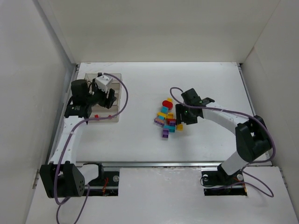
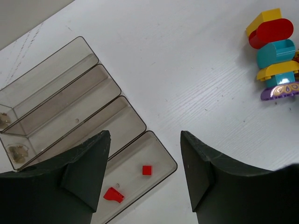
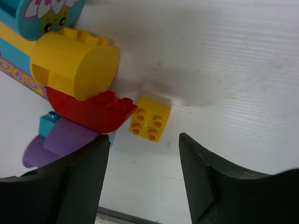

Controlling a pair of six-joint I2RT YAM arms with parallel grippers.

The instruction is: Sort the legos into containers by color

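Note:
The legos [image 1: 167,119] lie in a loose pile at the table's middle: red, yellow, teal and purple pieces. My right gripper [image 1: 181,120] hangs at the pile's right edge. Its jaws are open, and a small yellow brick [image 3: 150,119] lies just beyond the fingertips [image 3: 99,154], beside a red curved brick [image 3: 93,109] and a yellow cylinder [image 3: 74,65]. The clear tinted container [image 1: 117,108] stands at the left, with my left gripper [image 1: 110,99] open over it. Two red pieces [image 2: 147,170] lie in the compartment [image 2: 163,154] nearest the pile; nothing is between the jaws.
White walls enclose the table on the left, back and right. In the left wrist view two other compartments [image 2: 56,74] hold only small pale specks at their near ends. Bare tabletop [image 1: 140,93] separates the container from the pile.

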